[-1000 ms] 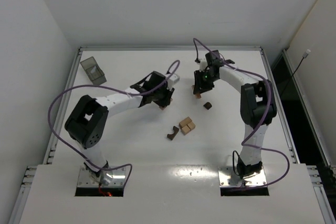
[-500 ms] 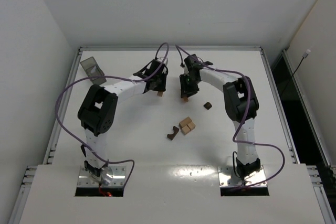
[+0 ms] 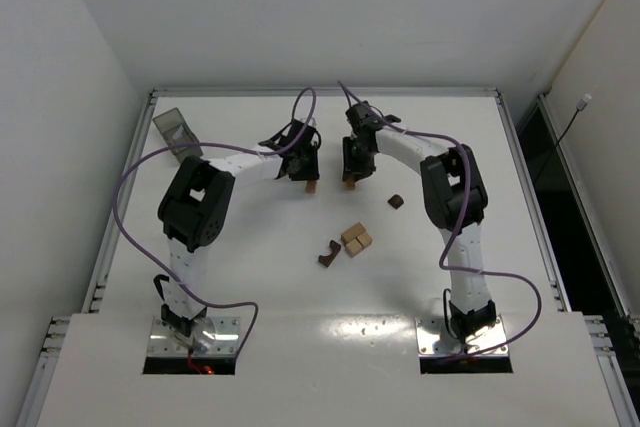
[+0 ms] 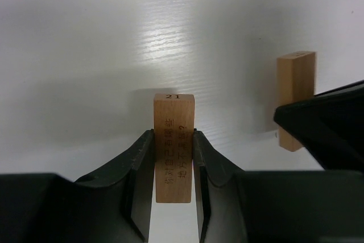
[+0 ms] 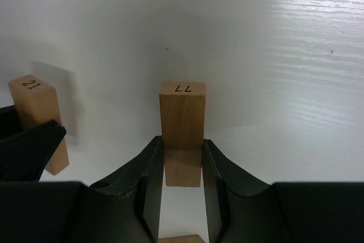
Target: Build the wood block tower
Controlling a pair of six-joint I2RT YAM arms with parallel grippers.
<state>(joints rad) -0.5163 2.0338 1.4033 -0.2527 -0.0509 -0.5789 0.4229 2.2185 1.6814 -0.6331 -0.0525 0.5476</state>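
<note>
Tan block 21 [image 4: 173, 157] and block 77 [image 5: 182, 112] barely showed from above | we saw left gripper [image 4: 173, 132] pinching 21 | right gripper [image 5: 182, 139] pinching 77

The left gripper [image 3: 308, 173] holds a tan block [image 3: 310, 187], the right gripper [image 3: 351, 171] another tan block [image 3: 349, 184], side by side. A dark arch [image 3: 329, 253] lies apart

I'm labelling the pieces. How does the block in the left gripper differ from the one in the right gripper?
The 21 block, in the left gripper, is stamped 21 on its end. The 77 block, in the right gripper, is stamped 77. The 21 block shows printed characters down its facing side, while the 77 block's facing side is plain. Both are light tan bricks, clamped between fingers and not touching each other.
</note>
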